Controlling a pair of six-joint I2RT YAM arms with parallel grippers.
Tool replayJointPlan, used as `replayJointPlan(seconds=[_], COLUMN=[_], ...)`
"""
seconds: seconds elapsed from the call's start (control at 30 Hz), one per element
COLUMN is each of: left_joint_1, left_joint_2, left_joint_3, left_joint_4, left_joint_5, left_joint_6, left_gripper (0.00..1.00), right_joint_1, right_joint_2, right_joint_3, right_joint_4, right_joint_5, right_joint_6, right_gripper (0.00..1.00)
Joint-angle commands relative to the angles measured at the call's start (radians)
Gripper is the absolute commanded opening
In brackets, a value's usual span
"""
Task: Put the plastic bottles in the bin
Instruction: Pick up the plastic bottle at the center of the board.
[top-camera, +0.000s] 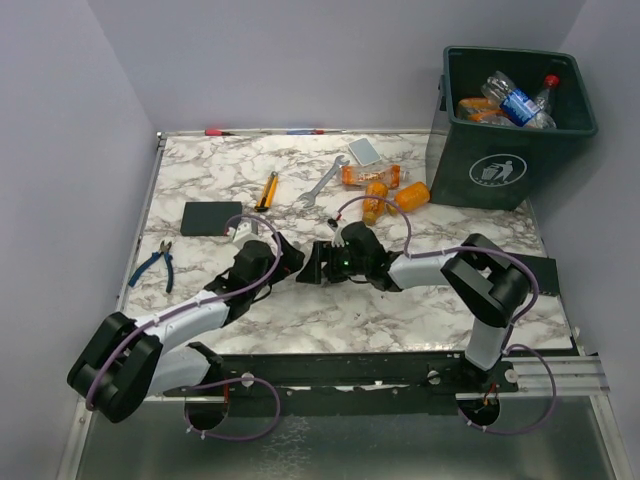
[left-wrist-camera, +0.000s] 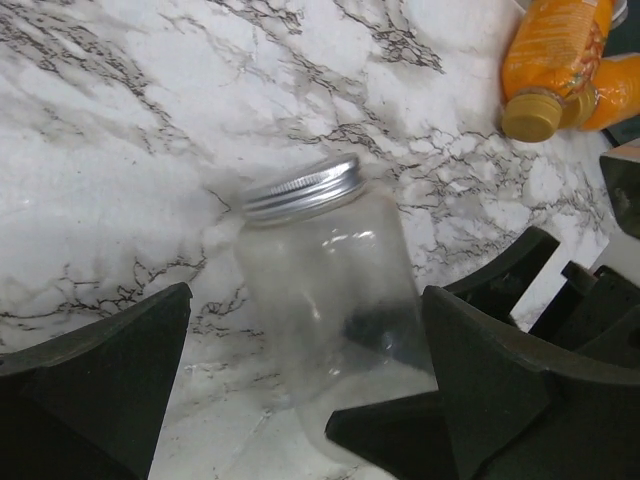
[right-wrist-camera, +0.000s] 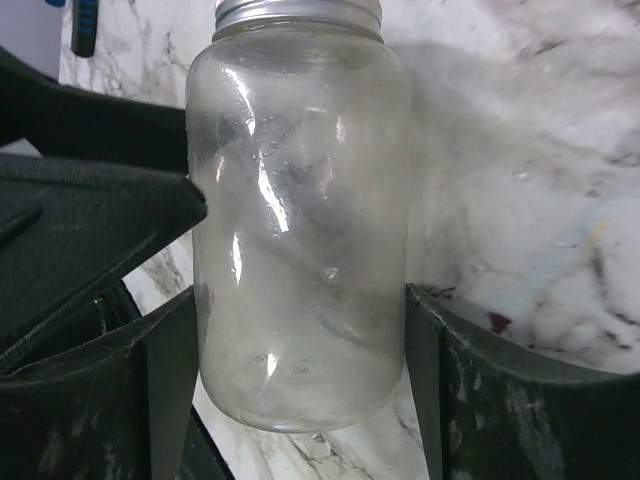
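A clear bottle (right-wrist-camera: 300, 220) with a silver screw cap (left-wrist-camera: 303, 187) lies on the marble table between both grippers. My right gripper (right-wrist-camera: 300, 300) is closing on its lower body, a finger at each side. From the opposite side, my left gripper (left-wrist-camera: 308, 300) stands open around the same bottle, its left finger well clear of it. In the top view both grippers (top-camera: 297, 262) (top-camera: 320, 262) meet at the table's middle and hide the bottle. Three orange bottles (top-camera: 375, 190) lie near the dark green bin (top-camera: 515, 165), which holds several bottles (top-camera: 515, 105).
A silver wrench (top-camera: 322, 182) and a yellow-handled tool (top-camera: 267, 190) lie at the back middle. A black box (top-camera: 211, 217) and blue pliers (top-camera: 155, 263) sit at the left. A small grey card (top-camera: 364, 151) lies near the far edge.
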Motion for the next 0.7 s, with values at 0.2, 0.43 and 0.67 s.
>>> replayJointPlan(seconds=[0.2, 0.43, 0.67], left_joint_1=[0.014, 0.02, 0.031], left_joint_2=[0.036, -0.296, -0.445], left_joint_3=[0.067, 0.125, 0.229], left_joint_4=[0.05, -0.144, -0.113], left_joint_5=[0.132, -0.005, 0.105], left_joint_6=[0.094, 0.134, 0.173], left_gripper=[0.95, 0.99, 0.99], right_joint_1=[0.081, 0.081, 0.082], right_joint_2=[0.028, -0.253, -0.734], right_joint_3=[-0.051, -0.165, -0.375], right_joint_4=[-0.015, -0.039, 0.263], right_joint_5=[0.174, 0.317, 0.224], right_joint_6=[0.097, 0.03, -0.125], right_gripper=[0.56, 0.32, 0.2])
